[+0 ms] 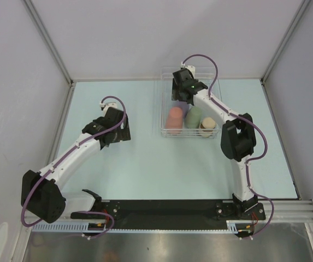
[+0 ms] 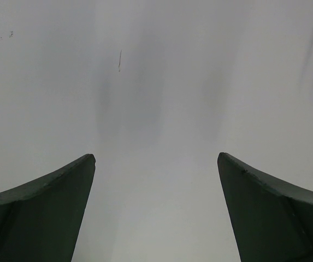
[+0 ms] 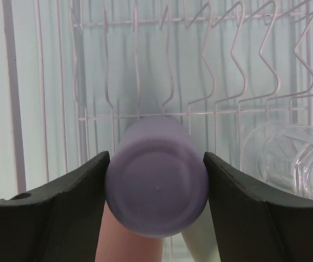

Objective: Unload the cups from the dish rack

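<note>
1. The left gripper (image 2: 156,158) is held over the bare table (image 1: 145,158), left of the dish rack and well apart from it. Its fingers (image 2: 52,202) are spread wide, and nothing is gripped between them.
2. The dish rack (image 1: 163,103) is set just right of the middle of the table, close to the back wall.
3. In the rack's near row three cups are seen side by side: the salmon cup (image 1: 174,117) at the left, the pale green cup (image 1: 193,116) in the middle and the beige cup (image 1: 207,126) at the right.
4. Behind that row the right gripper (image 1: 181,95) is placed inside the rack. In the right wrist view its fingers (image 3: 63,207) are closed against both sides of the lilac cup (image 3: 156,185), whose flat base is turned toward the camera.
5. A clear glass (image 3: 293,158) is seen lying to the right of the lilac cup, untouched by the fingers.
6. Farthest off, the rack's thin upright ribs are seen behind the lilac cup.
</note>
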You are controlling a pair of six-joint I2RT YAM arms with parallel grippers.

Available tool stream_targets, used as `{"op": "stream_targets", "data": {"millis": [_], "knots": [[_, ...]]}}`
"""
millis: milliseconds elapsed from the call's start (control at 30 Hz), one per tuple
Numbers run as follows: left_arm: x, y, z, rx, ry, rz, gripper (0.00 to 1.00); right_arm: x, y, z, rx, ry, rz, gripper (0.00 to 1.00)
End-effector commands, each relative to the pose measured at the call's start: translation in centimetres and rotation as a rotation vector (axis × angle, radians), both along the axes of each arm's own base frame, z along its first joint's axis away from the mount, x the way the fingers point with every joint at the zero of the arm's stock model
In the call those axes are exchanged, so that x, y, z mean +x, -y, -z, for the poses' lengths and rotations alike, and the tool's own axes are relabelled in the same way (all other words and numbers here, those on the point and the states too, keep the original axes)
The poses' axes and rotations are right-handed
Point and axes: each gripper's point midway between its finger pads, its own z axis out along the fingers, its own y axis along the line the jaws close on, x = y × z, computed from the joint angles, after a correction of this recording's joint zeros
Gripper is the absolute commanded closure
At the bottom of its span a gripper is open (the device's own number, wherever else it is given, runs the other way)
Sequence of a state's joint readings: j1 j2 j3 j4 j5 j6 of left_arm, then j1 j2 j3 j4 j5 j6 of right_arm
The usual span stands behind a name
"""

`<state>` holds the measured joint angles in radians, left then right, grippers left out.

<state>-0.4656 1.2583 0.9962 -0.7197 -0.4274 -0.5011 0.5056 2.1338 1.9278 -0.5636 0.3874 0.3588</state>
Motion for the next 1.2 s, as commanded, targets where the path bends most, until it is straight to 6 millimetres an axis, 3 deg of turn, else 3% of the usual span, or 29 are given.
{"op": "stream_targets", "data": {"millis": [0,100,133,167,267,400,667,900,1000,1033,1067,1100,1133,1167], "knots": [[0.4,0.3,-0.5,-0.017,0.029,-0.022,0.00,-0.3,0.1,-0.3,0.015,0.009,0.011,0.43],[0.5,0.3,-0.4,-0.014,0.026,-0.025,0.00,-0.5,0.0,-0.8,0.009,0.029,0.007,0.66],[0.6,0.3,-0.5,-0.015,0.029,-0.025,0.00,-0.6,0.1,-0.8,0.004,0.028,0.009,0.89],[0.5,0.3,-0.5,-0.014,0.026,-0.024,0.00,-0.6,0.2,-0.8,0.000,0.029,0.014,1.00],[0.6,0.4,-0.6,-0.017,0.029,-0.026,0.00,-0.7,0.5,-1.4,-0.011,0.041,0.021,1.00],[1.0,0.5,-1.0,-0.022,0.040,-0.033,0.00,-0.6,0.6,-4.1,-0.015,0.092,0.024,1.00],[2.1,0.8,-1.6,-0.020,0.055,-0.055,0.02,-0.9,1.1,-13.4,0.010,0.258,0.038,1.00],[3.1,1.4,-2.8,-0.057,0.090,-0.077,0.02,-2.2,1.6,-17.6,0.061,0.318,0.035,1.00],[3.6,2.1,-3.9,-0.122,0.147,-0.072,0.01,-2.9,1.7,-18.8,0.170,0.321,0.021,1.00],[4.0,3.0,-4.6,-0.171,0.176,-0.054,0.00,-3.3,0.7,-19.1,0.246,0.312,-0.037,1.00],[3.9,3.2,-5.3,-0.201,0.206,-0.046,0.00,-3.5,1.3,-22.1,0.356,0.390,-0.041,1.00],[3.9,3.6,-5.7,-0.232,0.225,-0.039,0.00,-3.9,1.0,-20.6,0.402,0.361,-0.079,1.00],[4.5,4.1,-6.8,-0.274,0.277,-0.028,0.00,-4.8,-0.4,-20.8,0.478,0.344,-0.170,1.00],[4.3,4.9,-7.0,-0.317,0.282,0.007,0.00,-4.7,-0.2,-22.2,0.544,0.382,-0.187,1.00]]}}
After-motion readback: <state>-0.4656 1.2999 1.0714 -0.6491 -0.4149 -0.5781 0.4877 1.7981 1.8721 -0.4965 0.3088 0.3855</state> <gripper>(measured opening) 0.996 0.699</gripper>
